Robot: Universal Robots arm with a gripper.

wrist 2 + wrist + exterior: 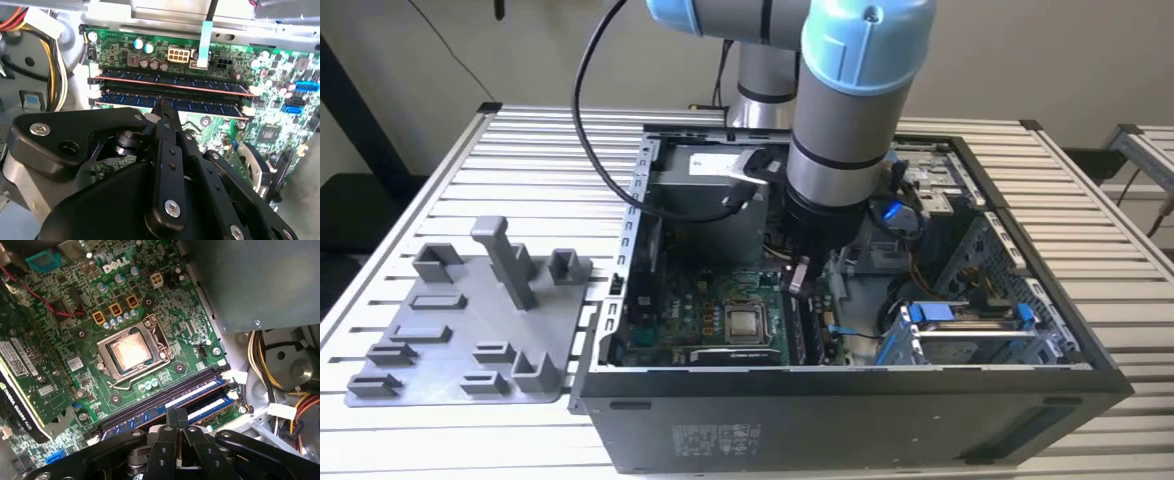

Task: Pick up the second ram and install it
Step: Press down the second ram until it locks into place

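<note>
The second ram [170,104] lies in the memory slot nearer the gripper [162,106], beside a first stick [170,83] already seated in the neighbouring slot; in the first wrist view it shows as the blue-labelled strip [197,412] just past the fingertips. The jaws are clenched together, their closed tips resting on or just above the top edge of the stick around its middle, so the work in hand looks like pressing the stick home, not carrying it. Whether the stick is fully seated is hard to judge from here: the white latch [93,93] at its end appears upright, but the far end is too oblique to be sure. To do this well, the push should go straight down into the slot, kept square to the motherboard [150,300] and centred, so both ends sink evenly and both latches snap in. The work goes on inside the open computer case [854,400], which sits on the slatted desk [534,140] beside a grey fixture plate [467,330], well apart from the arm [847,120]
</note>
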